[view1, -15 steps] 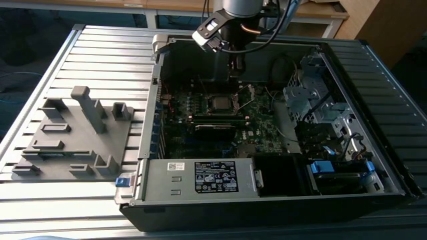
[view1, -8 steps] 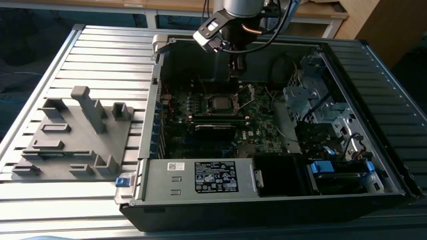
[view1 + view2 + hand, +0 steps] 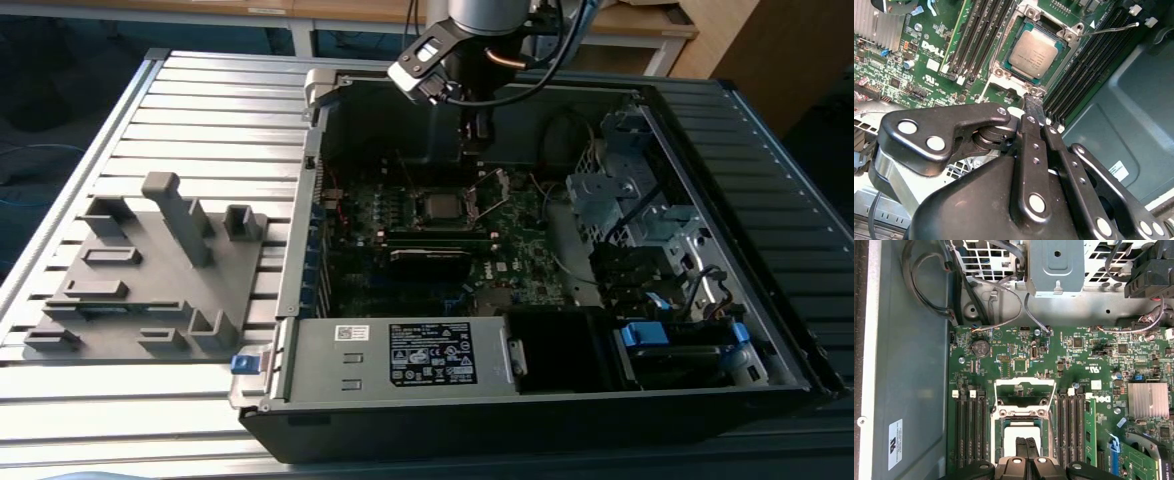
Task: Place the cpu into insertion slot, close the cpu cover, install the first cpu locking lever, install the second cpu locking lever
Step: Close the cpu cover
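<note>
The gripper (image 3: 1033, 102) has its two fingers brought together with nothing visible between them; the joined tip sits just beside the near edge of the insertion slot (image 3: 1004, 60), low over the board. Closed fingers make one narrow point, which suits pressing or nudging a thin part better than grasping it, and that seems to be why they are held so. The cpu (image 3: 1035, 50) lies flat inside the insertion slot with its dull metal top facing up and its edges parallel to the socket border, so the placing step looks complete. In the first wrist view the cpu cover (image 3: 1025, 382) is swung back on its hinge on the far side of the socket from the fingers; the green board shows through its cut-out centre, so it is not yet over the chip. A thin locking lever (image 3: 1109, 30) stands out free from one corner of the socket, unlatched — a state that would leave the cover free to swing. Long black memory slots (image 3: 976, 35) run along both sides of the socket, which leaves the arm a narrow approach lane. In the exterior view the arm reaches straight down into the open computer case (image 3: 747, 200) over the motherboard (image 3: 1079, 355), clear of the drive bays and cables.
</note>
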### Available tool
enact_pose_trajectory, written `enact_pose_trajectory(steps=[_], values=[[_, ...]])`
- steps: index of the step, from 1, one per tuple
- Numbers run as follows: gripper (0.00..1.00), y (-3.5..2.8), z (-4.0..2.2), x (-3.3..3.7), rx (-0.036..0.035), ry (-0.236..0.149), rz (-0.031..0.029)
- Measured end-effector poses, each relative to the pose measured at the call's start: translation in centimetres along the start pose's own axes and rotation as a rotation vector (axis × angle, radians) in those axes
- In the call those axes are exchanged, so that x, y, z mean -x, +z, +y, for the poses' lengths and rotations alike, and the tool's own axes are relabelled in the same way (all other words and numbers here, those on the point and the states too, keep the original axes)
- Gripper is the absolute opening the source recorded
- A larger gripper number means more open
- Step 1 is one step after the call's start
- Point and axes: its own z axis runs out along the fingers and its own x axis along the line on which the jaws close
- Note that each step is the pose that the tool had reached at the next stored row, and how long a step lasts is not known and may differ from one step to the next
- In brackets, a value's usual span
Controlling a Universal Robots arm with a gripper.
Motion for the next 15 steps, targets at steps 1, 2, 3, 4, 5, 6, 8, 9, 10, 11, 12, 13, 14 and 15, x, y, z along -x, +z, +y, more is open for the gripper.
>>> enact_pose_trajectory(steps=[1,2,3,4,5,6,8,9,10,11,12,13,14,15], values=[[0.1,0.0,0.0,0.0,0.0,0.0,0.0],[0.1,0.01,0.01,0.0,0.0,0.0,-0.0001],[0.1,0.02,0.04,0.0,0.0,0.0,0.0],[0.1,0.03,0.07,0.0,0.0,0.0,0.0],[0.1,0.05,0.1,-0.01,0.0,0.0,0.0001],[0.1,0.06,0.12,-0.01,0.0001,0.0,0.0001],[0.1,0.06,0.15,-0.01,0.0,0.0,0.0],[0.1,0.06,0.17,-0.01,0.0,0.0,0.0001],[0.1,0.06,0.17,-0.01,0.0001,0.0,0.0001],[0.1,0.06,0.17,-0.01,0.0,0.0,0.0],[0.1,0.07,0.17,-0.02,0.0,0.0,0.0],[0.1,0.11,0.17,-0.02,0.0001,0.0,0.0002],[0.1,0.15,0.17,-0.02,0.0001,0.0,0.0002],[0.1,0.16,0.17,-0.01,0.0,0.0,-0.0001]])
